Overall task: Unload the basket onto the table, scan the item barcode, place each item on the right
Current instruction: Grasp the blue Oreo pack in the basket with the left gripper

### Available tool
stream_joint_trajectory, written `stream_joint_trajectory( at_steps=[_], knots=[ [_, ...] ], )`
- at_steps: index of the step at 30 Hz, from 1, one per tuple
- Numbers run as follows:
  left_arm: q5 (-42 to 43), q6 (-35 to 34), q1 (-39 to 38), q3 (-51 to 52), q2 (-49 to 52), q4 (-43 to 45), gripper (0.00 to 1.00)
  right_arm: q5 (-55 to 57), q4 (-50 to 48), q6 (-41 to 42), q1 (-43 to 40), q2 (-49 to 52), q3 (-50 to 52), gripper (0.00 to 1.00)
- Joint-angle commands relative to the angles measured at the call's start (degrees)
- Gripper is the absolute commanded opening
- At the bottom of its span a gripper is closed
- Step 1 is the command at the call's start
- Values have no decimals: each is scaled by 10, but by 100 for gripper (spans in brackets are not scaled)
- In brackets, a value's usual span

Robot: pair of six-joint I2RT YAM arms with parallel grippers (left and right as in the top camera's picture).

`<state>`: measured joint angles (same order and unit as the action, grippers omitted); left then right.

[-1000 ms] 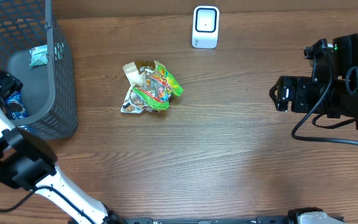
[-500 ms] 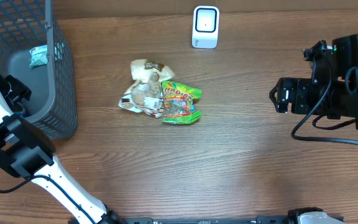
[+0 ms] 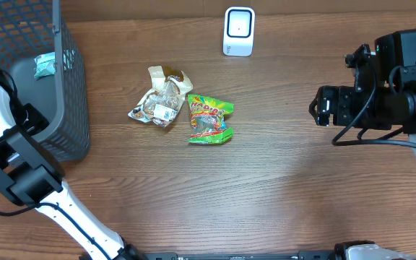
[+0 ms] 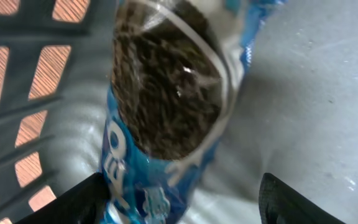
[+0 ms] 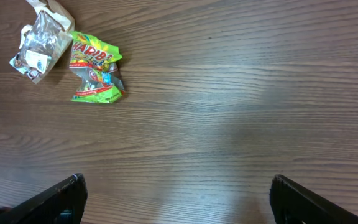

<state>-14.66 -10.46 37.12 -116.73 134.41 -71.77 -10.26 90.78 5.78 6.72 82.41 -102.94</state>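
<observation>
Overhead: the white scanner (image 3: 238,31) stands at the table's far edge with nothing held up to it, so I judge no scan is done. A clear bag (image 3: 157,105) and a green bag (image 3: 209,120) lie side by side mid-table. The left arm (image 3: 20,170) reaches into the grey basket (image 3: 74,94).

Left wrist: the left gripper (image 4: 184,186) stands open astride a blue packet (image 4: 166,112) on the basket floor (not yet gripped).

Right wrist: the right gripper (image 5: 179,193) is wide open and empty over bare wood — picking, carrying and scanning all remain.
</observation>
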Motion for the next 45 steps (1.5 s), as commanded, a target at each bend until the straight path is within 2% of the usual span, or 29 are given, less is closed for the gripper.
stream_joint_trajectory(
  at_steps=[1,5,7,10,12,14,19,23,28,34,39,45],
  knots=[
    [-10,7,0,20,1,8,70,0,-1,-2,-4,-1,1,95],
    [-10,13,0,39,1,27,69,0,-2,-2,-4,-1,1,95],
    [-10,13,-1,50,1,34,63,0,-2,-2,-4,-1,1,95],
    [-9,13,-2,54,1,39,40,0,-2,-2,-4,-1,1,95],
    [-7,12,-4,53,1,42,18,0,-2,-2,-4,-1,1,95],
    [-5,12,-8,53,1,43,6,-1,-2,-2,-4,-1,1,95],
    [23,10,-18,43,0,42,4,-1,-2,-2,-4,-1,1,95],
    [57,10,-29,-5,0,22,5,-1,-2,-2,-4,-1,1,95],
    [93,-7,-46,-131,0,-33,4,-1,-2,-2,-4,-1,1,95],
    [104,-37,-73,-346,0,-131,4,-1,-2,-2,-4,-1,1,95],
    [153,-38,-98,-507,-12,-187,4,-3,-1,-2,-4,-1,1,95],
    [198,-31,-132,-603,-54,-215,4,-3,-1,-2,-4,-1,1,95]
  ],
)
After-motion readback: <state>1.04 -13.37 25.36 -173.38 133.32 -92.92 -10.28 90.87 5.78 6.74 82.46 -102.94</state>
